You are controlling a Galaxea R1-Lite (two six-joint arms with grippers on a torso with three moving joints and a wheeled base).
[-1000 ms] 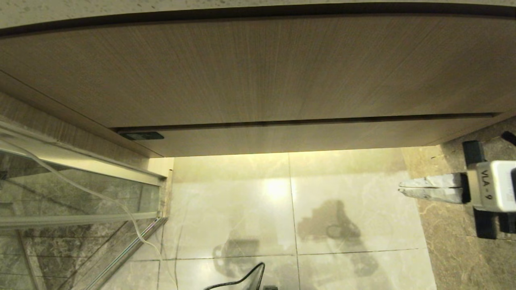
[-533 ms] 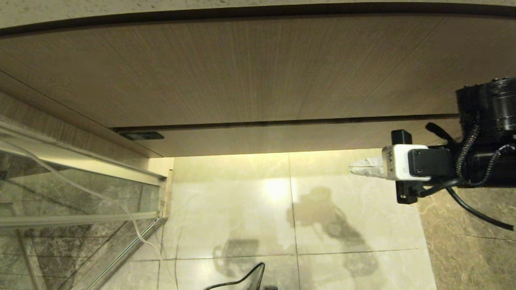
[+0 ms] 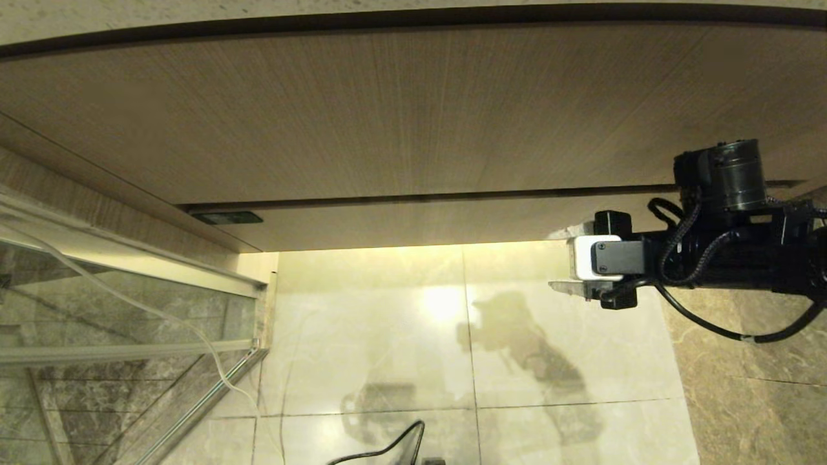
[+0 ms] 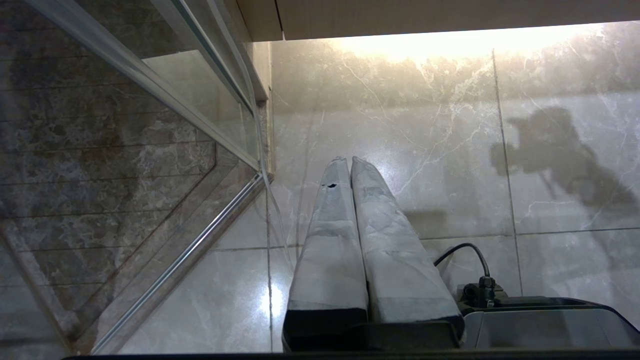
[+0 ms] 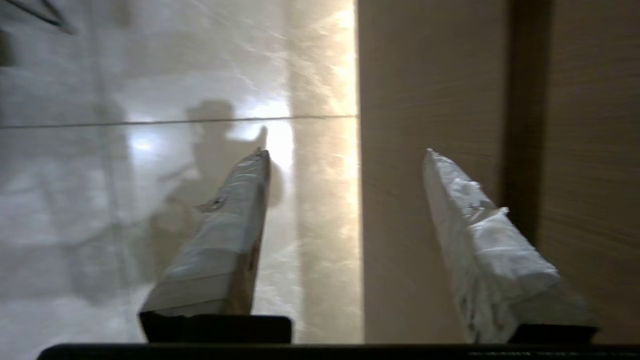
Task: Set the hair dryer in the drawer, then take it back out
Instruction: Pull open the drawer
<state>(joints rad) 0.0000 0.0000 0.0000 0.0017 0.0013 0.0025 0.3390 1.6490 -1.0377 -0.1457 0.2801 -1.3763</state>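
The drawer [image 3: 420,223] is the low pale wood-grain strip under the taller panel, and it is pushed in flush. My right gripper [image 3: 561,258] is open at the right end of the drawer's lower edge. In the right wrist view the right gripper [image 5: 345,155] has one finger [image 5: 230,235] over the floor and the other finger [image 5: 475,235] in front of the drawer [image 5: 425,100], with nothing held. My left gripper [image 4: 348,160] is shut and empty, high above the floor tiles. The hair dryer is out of view.
A glass shower door with a metal frame [image 3: 129,310] stands at the left, with a thin clear tube [image 3: 207,349] running down along it. A small dark fitting [image 3: 227,218] sits at the drawer's left end. Glossy marble floor tiles [image 3: 387,336] lie below.
My right arm has swung in from the right edge to the drawer's lower edge. Its gripper has opened from shut. The left arm has not moved.
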